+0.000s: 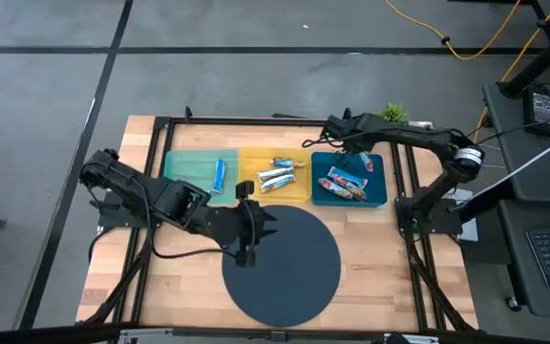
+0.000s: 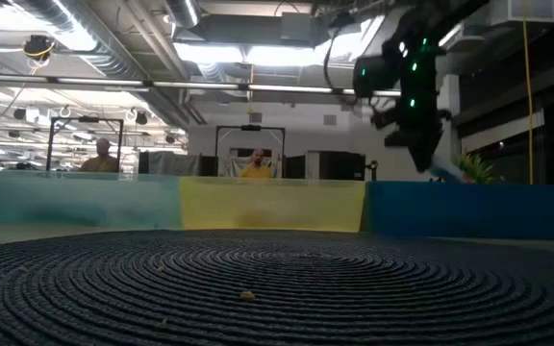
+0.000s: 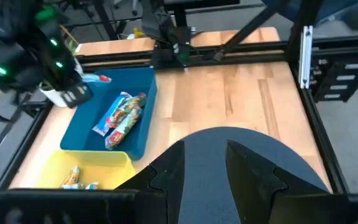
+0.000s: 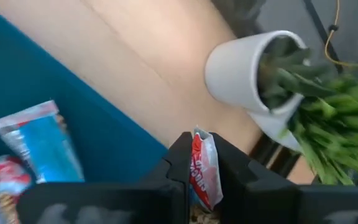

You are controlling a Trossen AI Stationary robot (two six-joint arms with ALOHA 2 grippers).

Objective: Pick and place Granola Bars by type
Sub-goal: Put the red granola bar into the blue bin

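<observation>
Three trays stand in a row: teal (image 1: 184, 172), yellow (image 1: 299, 191) and blue (image 1: 375, 196). One blue-wrapped bar (image 1: 221, 175) lies in the teal tray. Silver bars (image 1: 277, 175) lie in the yellow tray. Red-brown multicolour bars (image 1: 344, 183) (image 3: 122, 118) lie in the blue tray. My right gripper (image 1: 361, 159) (image 2: 429, 144) hangs over the blue tray's far part, shut on a granola bar (image 4: 204, 171). My left gripper (image 1: 267, 225) (image 3: 205, 171) is open above the dark round mat (image 1: 285, 260), touching nothing. My right gripper pinches a red-and-white wrapped granola bar between its two fingers, near the crimped wrapper end (image 4: 202, 155), which sticks out past the fingertips. The fingers slant down from above. The bar is lifted clear over the blue tray (image 4: 17, 81), its free end (image 2: 447, 173) hanging below the fingers.
A white pot with a green plant (image 4: 247, 68) (image 1: 393, 115) stands just beyond the blue tray's far right corner. A black frame (image 3: 229, 55) runs round the wooden tabletop. Bare wood (image 3: 241, 93) lies right of the blue tray. People sit in the room beyond (image 2: 255, 165).
</observation>
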